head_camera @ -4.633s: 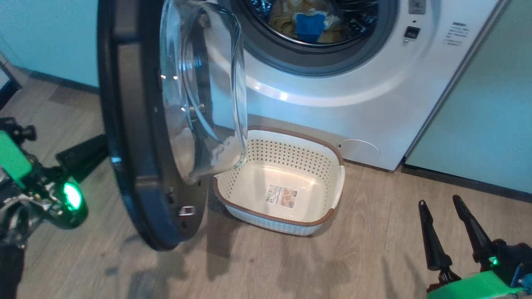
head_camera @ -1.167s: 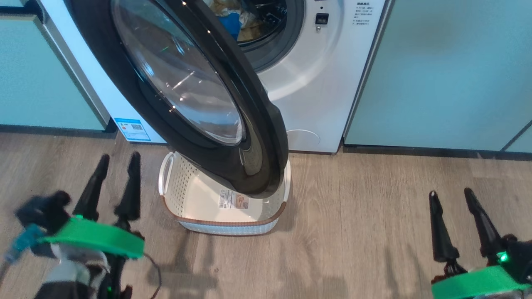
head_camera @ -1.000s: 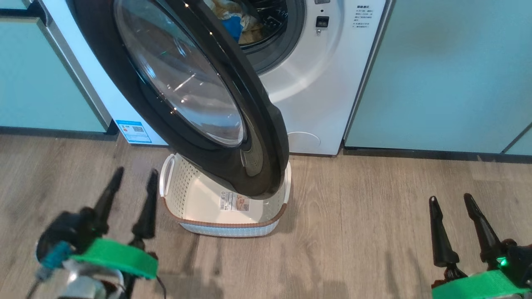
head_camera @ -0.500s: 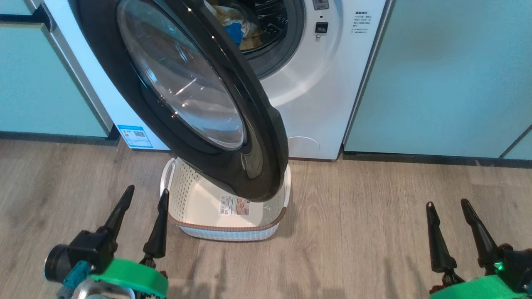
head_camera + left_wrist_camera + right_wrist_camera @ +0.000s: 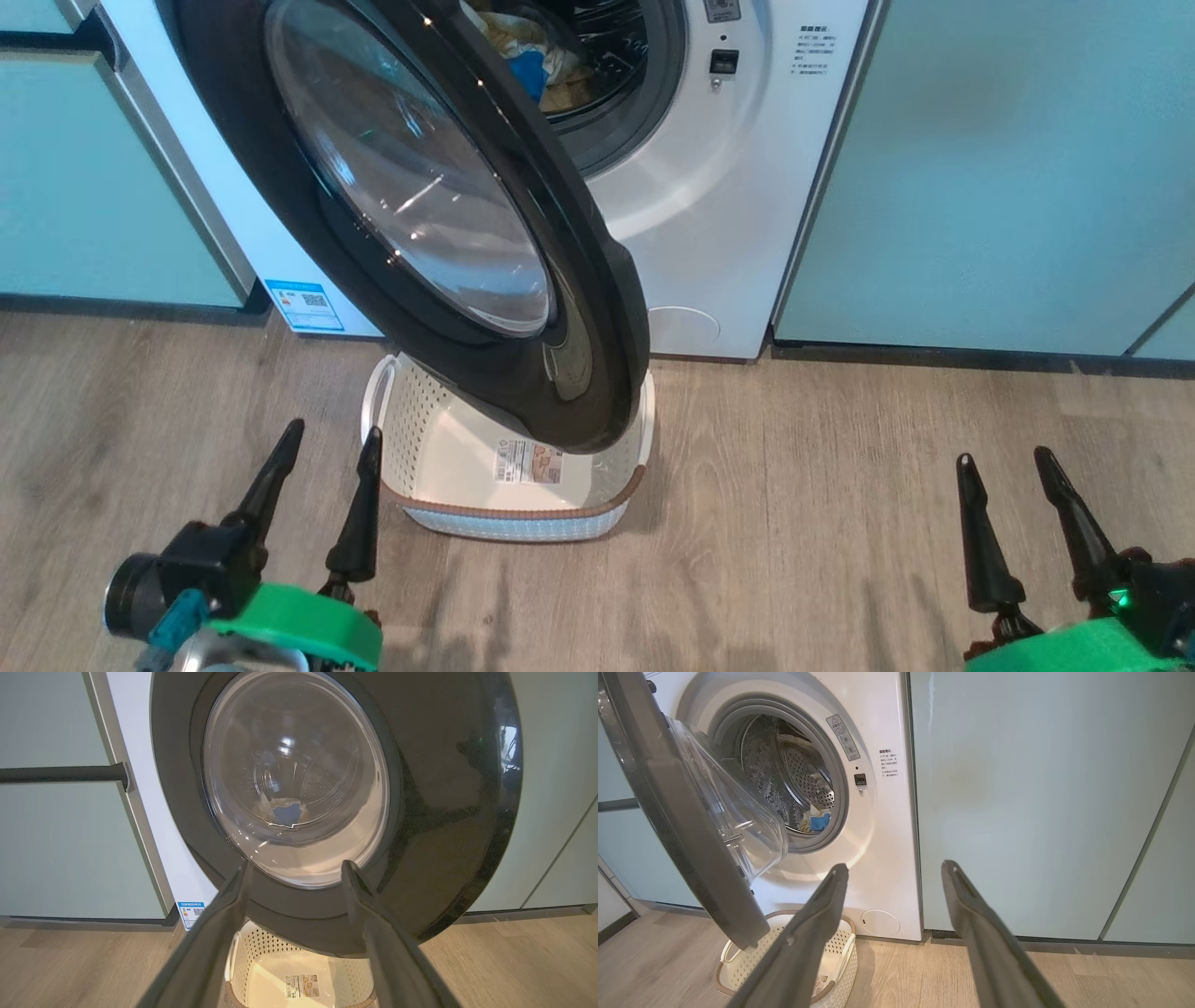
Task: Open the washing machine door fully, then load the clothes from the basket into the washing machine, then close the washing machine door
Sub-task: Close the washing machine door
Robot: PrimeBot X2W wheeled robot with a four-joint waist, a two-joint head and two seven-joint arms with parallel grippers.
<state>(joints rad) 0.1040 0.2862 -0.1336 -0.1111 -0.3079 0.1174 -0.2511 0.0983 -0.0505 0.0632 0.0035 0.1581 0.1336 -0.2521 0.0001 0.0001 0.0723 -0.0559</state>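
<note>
Left tool (image 5: 335,429) and right tool (image 5: 1002,456) are both hovering spread apart, washing machine door (image 5: 420,187) hanging ajar over the basket (image 5: 513,515), clothes (image 5: 532,70) sitting in the drum (image 5: 784,770).

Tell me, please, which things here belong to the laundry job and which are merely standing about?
Part of the job: washing machine; washing machine door, half open; clothes, inside the machine; basket, below the door.
Just there: pale green cabinet panels; dark cabinet handle; wooden floor.
</note>
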